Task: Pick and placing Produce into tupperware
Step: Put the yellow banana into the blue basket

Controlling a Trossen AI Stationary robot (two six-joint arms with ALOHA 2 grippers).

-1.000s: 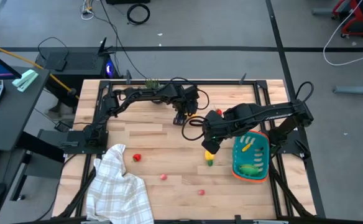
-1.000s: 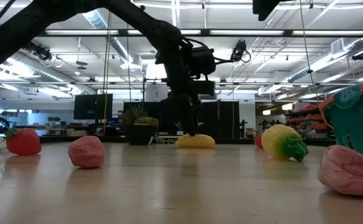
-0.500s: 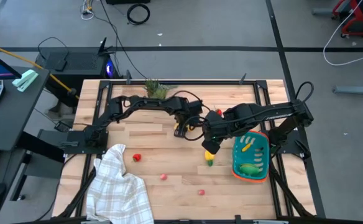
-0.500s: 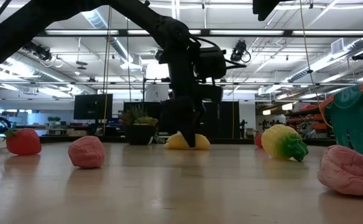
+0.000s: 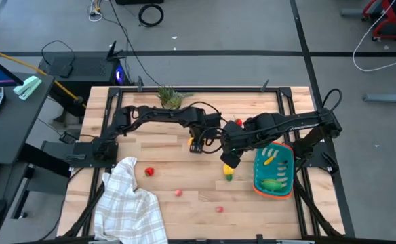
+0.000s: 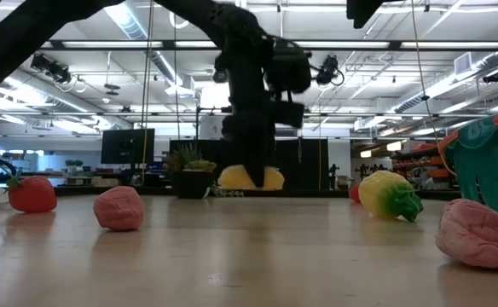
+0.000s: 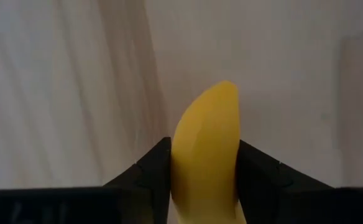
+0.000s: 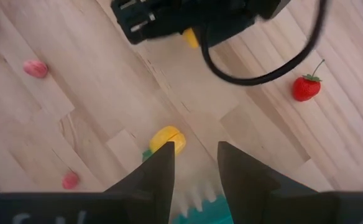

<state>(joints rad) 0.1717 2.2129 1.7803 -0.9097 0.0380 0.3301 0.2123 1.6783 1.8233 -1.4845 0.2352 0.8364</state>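
Note:
My left gripper [image 5: 196, 144] is shut on a yellow banana [image 7: 205, 155] at the table's middle, and the low view shows the banana [image 6: 251, 177] clear of the table. My right gripper [image 5: 230, 159] is open and empty. It hangs above the yellow pepper with a green stem [image 5: 228, 171], which lies on the table [image 8: 167, 140] beside the teal tub [image 5: 274, 171]. A green vegetable [image 5: 274, 183] and a yellow piece [image 5: 270, 160] lie in the tub. Red fruits lie loose on the table [image 5: 149, 171] [image 5: 178, 192] [image 5: 220, 209]. My left gripper pinches the banana's two sides [image 7: 180, 163] between its two fingers [image 7: 153, 168], which point down from above. The banana's tip [image 7: 222, 93] sticks out past the fingertips. The banana is lifted clear of the table [image 6: 251, 177].
A strawberry [image 5: 237, 123] lies just beyond my right arm's wrist. A white checked cloth [image 5: 130, 203] is heaped at the near left corner. A small potted plant [image 5: 169, 97] stands at the far edge. Bare wood lies between the cloth and the pepper.
My left gripper has come down onto the banana, which lay on the table, has taken hold of it and has lifted it clear. Gripper and banana have also shifted a little toward the near edge. My right arm has kept still.

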